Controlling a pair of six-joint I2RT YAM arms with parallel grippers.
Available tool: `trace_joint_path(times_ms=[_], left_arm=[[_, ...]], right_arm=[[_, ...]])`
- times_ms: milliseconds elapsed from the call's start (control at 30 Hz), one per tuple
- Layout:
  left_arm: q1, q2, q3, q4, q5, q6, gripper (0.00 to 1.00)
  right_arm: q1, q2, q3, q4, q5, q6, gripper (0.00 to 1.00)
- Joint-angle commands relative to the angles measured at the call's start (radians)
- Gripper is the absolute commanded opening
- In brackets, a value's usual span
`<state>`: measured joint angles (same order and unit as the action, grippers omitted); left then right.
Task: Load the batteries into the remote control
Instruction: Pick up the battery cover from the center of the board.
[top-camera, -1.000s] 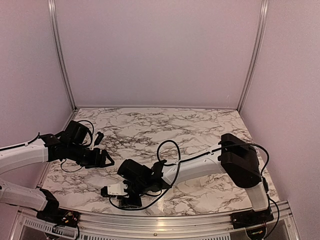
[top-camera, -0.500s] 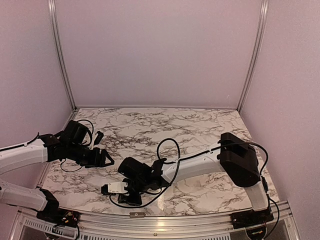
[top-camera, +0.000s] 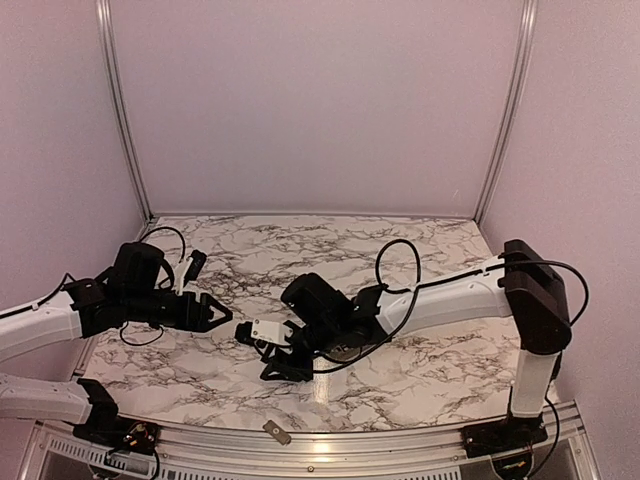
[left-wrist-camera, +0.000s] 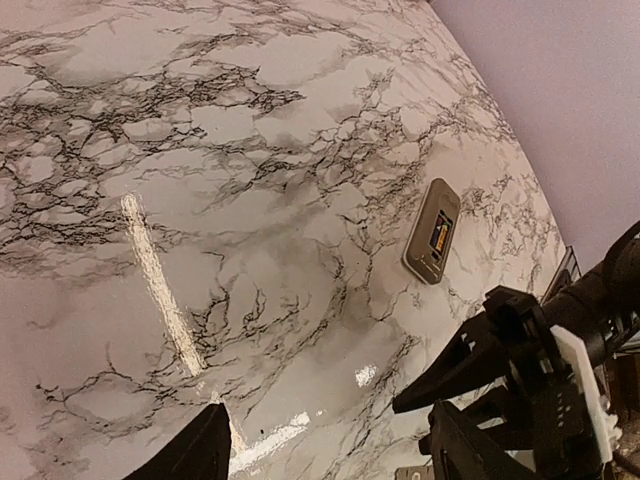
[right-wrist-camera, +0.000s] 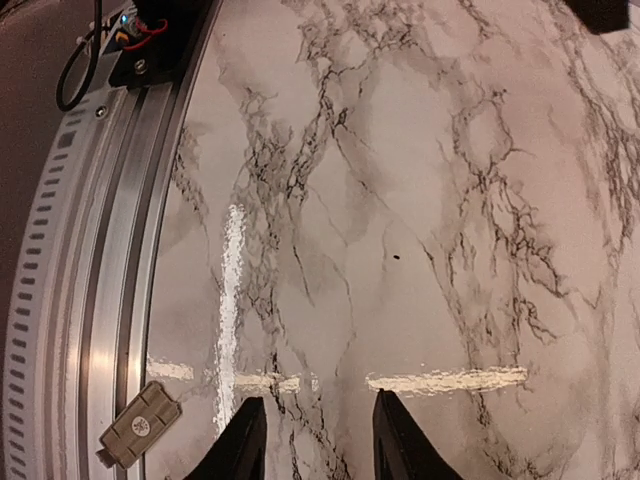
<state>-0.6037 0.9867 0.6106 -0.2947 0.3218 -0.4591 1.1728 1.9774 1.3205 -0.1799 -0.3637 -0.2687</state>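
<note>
The remote's battery cover is a small grey-tan rectangle lying at the table's front edge, against the metal rail. In the left wrist view the remote itself shows a dark recess with something orange in it. In the right wrist view the cover lies at the lower left beside the rail. No loose batteries show in any view. My left gripper (top-camera: 222, 316) is open and empty above the left of the table. My right gripper (top-camera: 258, 352) is open and empty, held above the marble just right of the left gripper and behind the cover.
The aluminium front rail (right-wrist-camera: 100, 250) runs along the table's near edge. My right gripper's fingers (left-wrist-camera: 520, 370) show at the lower right of the left wrist view. Black cables loop off both arms (top-camera: 400, 255). Lilac walls close in the back and both sides.
My right arm has lifted and swung back and to the right, away from the front edge. My left gripper has risen a little. The battery cover has turned.
</note>
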Motion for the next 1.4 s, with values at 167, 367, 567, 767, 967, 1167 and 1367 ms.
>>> trace_joint_path(times_ms=[167,367,567,767,967,1167,1367], left_arm=[[-0.402,0.087,0.076,-0.119,-0.141,0.057,0.56],[-0.647,0.252,0.163,-0.225,-0.225,-0.037,0.35],[-0.809,0.432,0.313,-0.312,-0.279,-0.188,0.32],[-0.873,0.597,0.452,-0.393,-0.314,-0.246,0.32],[-0.901,0.71,0.523,-0.447,-0.349,-0.248,0.28],[-0.902,0.768,0.534,-0.441,-0.36,-0.245,0.24],[-0.901,0.808,0.543,-0.416,-0.349,-0.227,0.19]], right_arm=[[-0.23,-0.312,-0.329,0.171,-0.054,0.259,0.45],[-0.313,-0.407,-0.409,0.193,-0.019,0.307,0.45],[-0.335,-0.441,-0.431,0.184,-0.002,0.303,0.45],[-0.34,-0.455,-0.446,0.188,-0.001,0.296,0.45],[-0.346,-0.475,-0.46,0.184,0.004,0.292,0.45],[-0.349,-0.493,-0.482,0.184,0.001,0.29,0.45],[-0.349,-0.495,-0.492,0.184,0.001,0.287,0.45]])
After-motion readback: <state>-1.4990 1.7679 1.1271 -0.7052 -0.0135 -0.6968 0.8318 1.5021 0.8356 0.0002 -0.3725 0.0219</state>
